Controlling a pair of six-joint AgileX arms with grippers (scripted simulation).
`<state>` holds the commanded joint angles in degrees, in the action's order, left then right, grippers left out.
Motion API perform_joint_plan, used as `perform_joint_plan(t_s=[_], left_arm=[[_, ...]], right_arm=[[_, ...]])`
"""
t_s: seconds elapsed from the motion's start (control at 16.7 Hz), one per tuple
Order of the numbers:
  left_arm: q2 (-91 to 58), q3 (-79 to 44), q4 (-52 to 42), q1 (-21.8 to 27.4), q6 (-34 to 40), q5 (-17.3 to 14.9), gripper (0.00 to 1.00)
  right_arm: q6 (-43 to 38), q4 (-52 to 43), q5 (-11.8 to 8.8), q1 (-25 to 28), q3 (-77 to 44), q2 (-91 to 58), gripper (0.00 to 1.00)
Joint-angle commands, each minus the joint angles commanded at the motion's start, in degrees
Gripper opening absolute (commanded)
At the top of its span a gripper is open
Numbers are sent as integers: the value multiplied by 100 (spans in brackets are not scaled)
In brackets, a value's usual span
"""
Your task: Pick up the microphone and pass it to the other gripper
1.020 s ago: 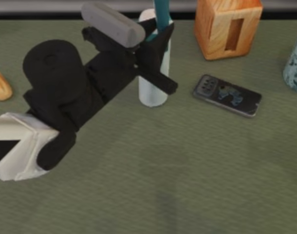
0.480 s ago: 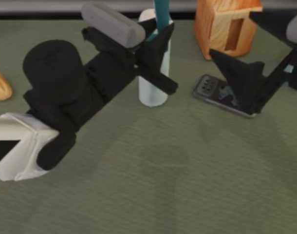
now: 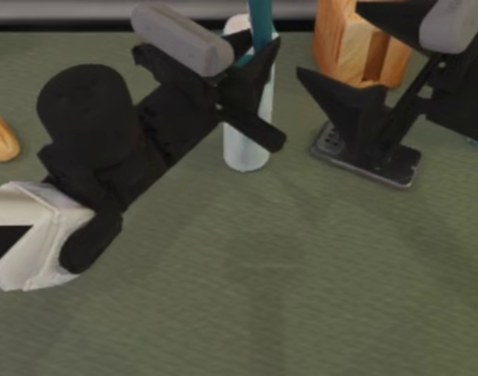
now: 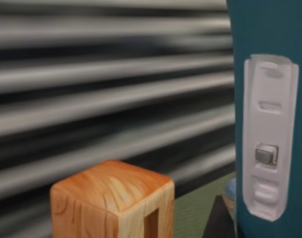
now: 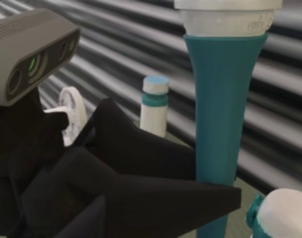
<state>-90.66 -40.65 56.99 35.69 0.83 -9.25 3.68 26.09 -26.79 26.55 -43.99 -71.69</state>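
The microphone (image 3: 260, 22) hangs upright above the table's back, my left gripper (image 3: 253, 61) shut on its teal handle. In the left wrist view the handle's white switch patch (image 4: 267, 134) fills the side. The right wrist view shows the whole handle (image 5: 218, 114) with the pale head (image 5: 225, 15) on top and the left gripper's black fingers (image 5: 141, 188) clamped low on it. My right gripper (image 3: 331, 41) stands open to the microphone's right, apart from it, one finger (image 3: 345, 102) over the phone.
A white bottle (image 3: 245, 149) stands under the left gripper. A wooden box (image 3: 341, 47) is at the back right, partly behind the right gripper. A dark phone (image 3: 396, 168) lies below the box. Bread (image 3: 0, 137) lies at the left edge.
My right gripper has come in from the right edge and moved left and back toward the microphone, now covering part of the phone. The left arm and microphone have not moved.
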Motion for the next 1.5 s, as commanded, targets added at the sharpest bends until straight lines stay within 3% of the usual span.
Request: perform_joint_plan(t_s=[0.24, 0.72, 1.02, 1.5], left_arm=[[0, 0, 0, 0, 0, 0, 0], [0, 0, 0, 0, 0, 0, 0], [0, 0, 0, 0, 0, 0, 0], [0, 0, 0, 0, 0, 0, 0]], right_arm=[[-6, 43, 91, 80, -196, -211, 100], [-27, 370, 740, 707, -1689, -2067, 100], [-28, 381, 769, 736, -1746, -2127, 100], [-28, 381, 769, 736, -1746, -2127, 40]])
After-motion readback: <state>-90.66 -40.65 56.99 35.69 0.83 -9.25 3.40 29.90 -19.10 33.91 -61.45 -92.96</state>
